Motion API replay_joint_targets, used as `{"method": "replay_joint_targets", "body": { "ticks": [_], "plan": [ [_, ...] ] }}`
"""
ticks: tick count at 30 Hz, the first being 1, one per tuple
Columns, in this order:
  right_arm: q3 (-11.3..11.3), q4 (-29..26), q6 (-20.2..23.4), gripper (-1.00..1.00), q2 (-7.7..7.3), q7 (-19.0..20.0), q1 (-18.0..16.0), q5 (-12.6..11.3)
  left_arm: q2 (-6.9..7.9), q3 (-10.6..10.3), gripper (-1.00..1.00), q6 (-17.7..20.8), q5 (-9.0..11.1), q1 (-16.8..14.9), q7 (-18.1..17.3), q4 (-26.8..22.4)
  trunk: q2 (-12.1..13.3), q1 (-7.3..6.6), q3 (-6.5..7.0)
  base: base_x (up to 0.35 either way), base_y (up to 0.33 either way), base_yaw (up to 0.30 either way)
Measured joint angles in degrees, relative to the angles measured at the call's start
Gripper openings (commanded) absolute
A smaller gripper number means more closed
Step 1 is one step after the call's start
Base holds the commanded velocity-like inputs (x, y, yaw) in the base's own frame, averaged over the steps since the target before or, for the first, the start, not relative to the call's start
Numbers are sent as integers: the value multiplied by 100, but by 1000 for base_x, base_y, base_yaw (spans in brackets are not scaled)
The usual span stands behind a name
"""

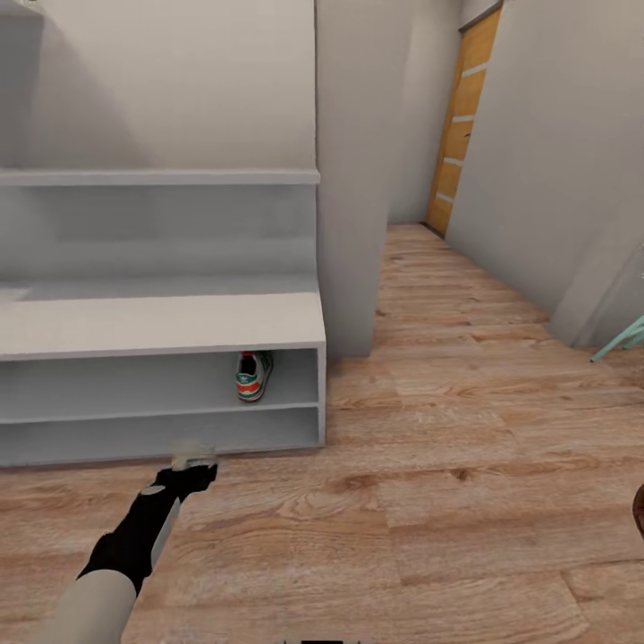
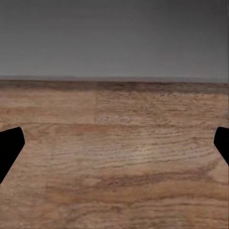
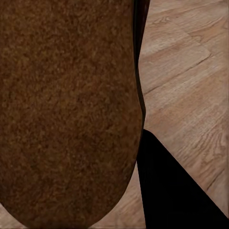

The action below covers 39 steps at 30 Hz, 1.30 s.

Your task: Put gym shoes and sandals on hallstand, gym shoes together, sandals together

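In the head view, one gym shoe (image 1: 254,376) is seen standing heel-out in the upper of the two low bays of the hallstand (image 1: 161,324), near that bay's right end; the lower bay and the flat top are seen bare. The left gripper (image 1: 191,453) is held low over the corridor floor (image 1: 420,501) just in front of the rack's base; its jaw state cannot be read here. A dark brown edge at the right border is probably a sandal (image 1: 639,512).

In the left wrist view, two dark fingertips (image 2: 10,145) are seen far apart at the frame's sides, so the jaws are judged wide, with nothing between them but floor planks (image 2: 114,162) and the grey rack base beyond.

In the right wrist view, the brown sole of a sandal (image 3: 67,109) is seen pressed close to the camera, beside one black finger (image 3: 171,191); it is judged to be gripped by the right gripper, though the second finger is hidden.

A slip is risked if the grip is only at the sandal's edge. The sandal could also be knocked against the bay's lip and dropped to the floor.
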Motion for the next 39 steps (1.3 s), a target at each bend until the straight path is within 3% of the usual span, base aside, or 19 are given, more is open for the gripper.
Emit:
{"method": "replay_joint_targets", "body": {
  "ticks": [7, 12, 18, 24, 26, 29, 30, 33, 36, 39],
  "plan": [
    [-1, 24, -5, -100, 14, 0, 0, -1, 7, 8, 100, -1009, 4, 846, -18, -2, 0, -2, 1, -30, 17, 0],
    [201, 165, -8, -100, 91, -6, 0, -1, 9, 5, 100, -2181, 15, 1895, -21, 20, 0, -2, 0, -3, 1, 0],
    [270, 186, -8, -100, 102, -2, 0, -1, 12, -5, 100, -2661, 185, 2457, -80, 71, -1, -3, 1, 0, 0, 0],
    [279, 227, -11, -100, 112, -1, 0, -1, 47, 2, 100, -2754, 286, 2635, -794, 134, 0, -3, 1, 0, 0, 0],
    [280, 287, -14, -100, 112, 0, 0, -1, 135, 13, 100, -2769, 384, 2648, -1069, 259, 0, -3, 1, 0, 0, 0],
    [281, 315, -15, -100, 113, -1, 0, -1, 233, 67, 100, -2782, 540, 2652, -1176, 342, 0, -3, 1, 0, 0, 0],
    [281, 336, -27, -100, 113, 0, 0, -1, 331, 168, 100, -2792, 758, 2655, -1243, 392, 0, -3, 1, 0, 0, 0],
    [281, 361, -41, -100, 115, 5, 0, -13, 425, 278, 100, -2800, 941, 2658, -1275, 423, -1, -3, 1, 0, 0, 0],
    [281, 369, -45, -100, 143, 7, 0, -20, 478, 317, 100, -2803, 996, 2664, -1277, 443, 0, -3, 1, 0, 0, 0],
    [282, 362, -66, -100, 296, 14, 0, -23, 506, 337, 100, -2837, 1025, 2684, -1251, 495, -1, -3, 1, 0, 0, 0]
  ]
}}
